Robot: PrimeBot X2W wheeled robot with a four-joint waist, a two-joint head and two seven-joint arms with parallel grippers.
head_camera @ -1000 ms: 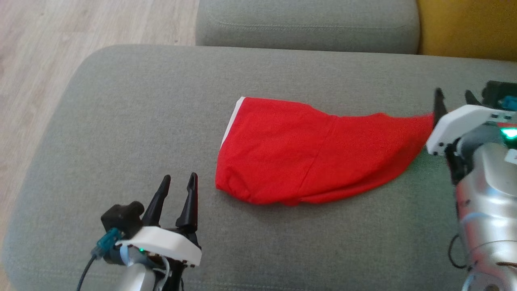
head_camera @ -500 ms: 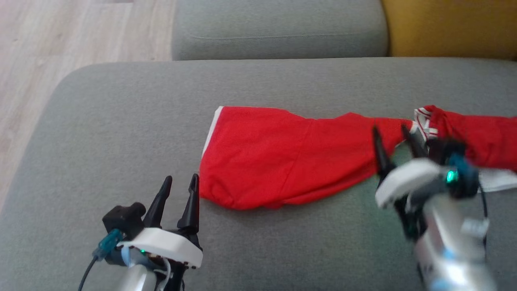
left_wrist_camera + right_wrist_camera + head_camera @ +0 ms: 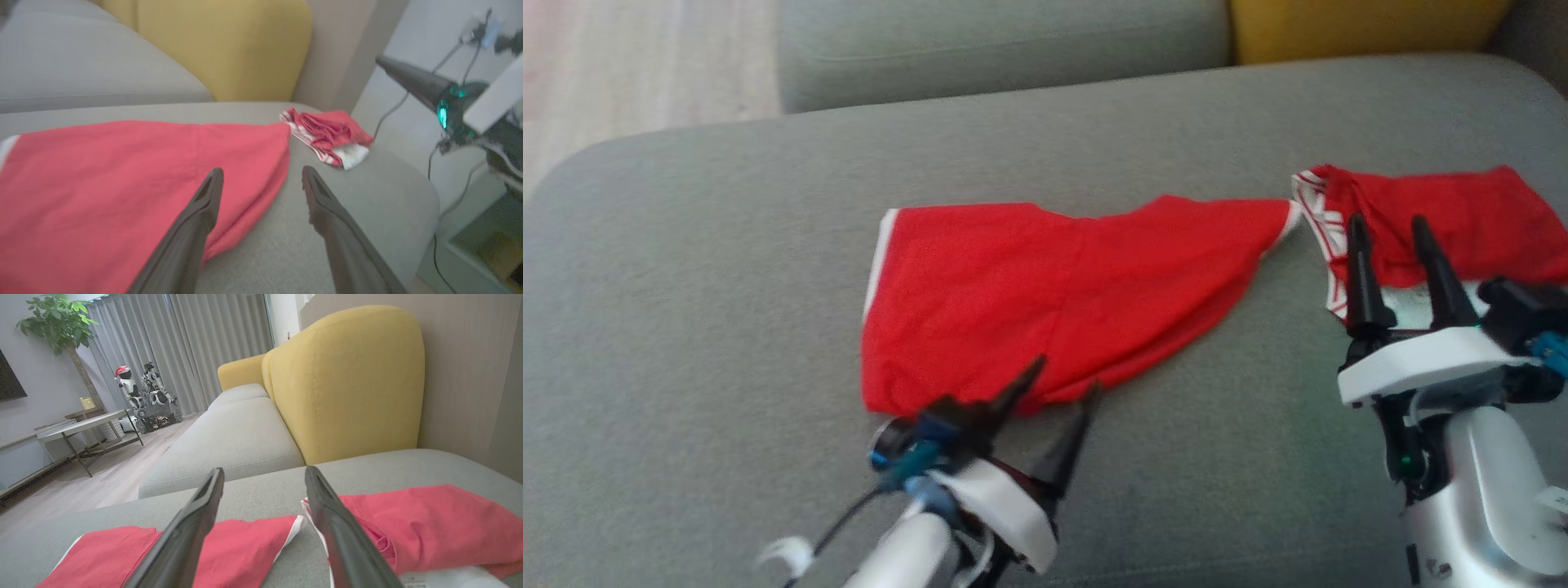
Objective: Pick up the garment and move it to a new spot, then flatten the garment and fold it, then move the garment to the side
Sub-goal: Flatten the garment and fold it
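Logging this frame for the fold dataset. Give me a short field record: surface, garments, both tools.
surface: grey sofa cushion
main item: red garment, spread fairly flat, white trim on its left edge
second item: striped-trim red piece, bunched, just beyond the red garment's right tip
left tool: open, empty, fingertips at the red garment's near edge
right tool: open, empty, fingertips over the striped-trim red piece
background: yellow backrest
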